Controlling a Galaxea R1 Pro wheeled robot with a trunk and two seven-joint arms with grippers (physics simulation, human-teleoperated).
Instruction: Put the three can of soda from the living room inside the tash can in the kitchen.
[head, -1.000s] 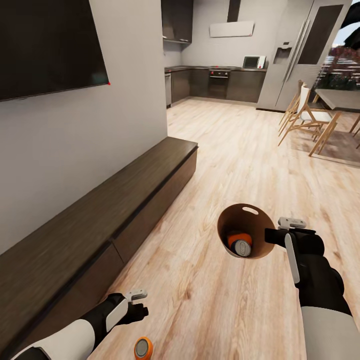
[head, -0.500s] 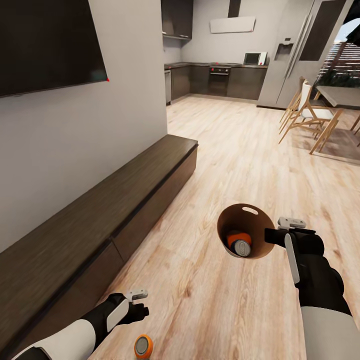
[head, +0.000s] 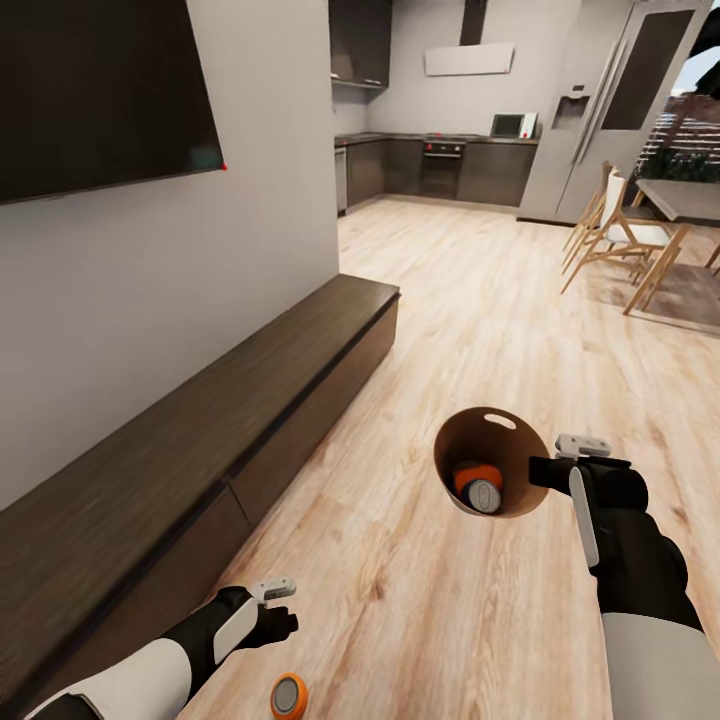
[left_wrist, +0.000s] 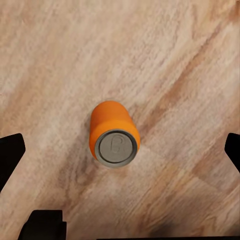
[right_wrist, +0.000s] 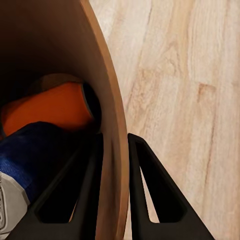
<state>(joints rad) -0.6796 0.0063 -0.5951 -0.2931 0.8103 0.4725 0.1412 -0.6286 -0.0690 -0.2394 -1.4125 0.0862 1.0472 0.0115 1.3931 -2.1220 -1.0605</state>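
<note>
We carry the trash can pinched by its wall in our right gripper; two cans lie inside. The third orange can stands on the floor beneath our open, empty left gripper. The kitchen lies ahead.

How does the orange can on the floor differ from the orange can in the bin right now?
The orange can on the floor stands upright on the wood floor, alone, between the open fingers of the left gripper. The orange can in the bin lies tilted inside the trash can, against a blue can, carried by the right gripper. Both are orange.
</note>
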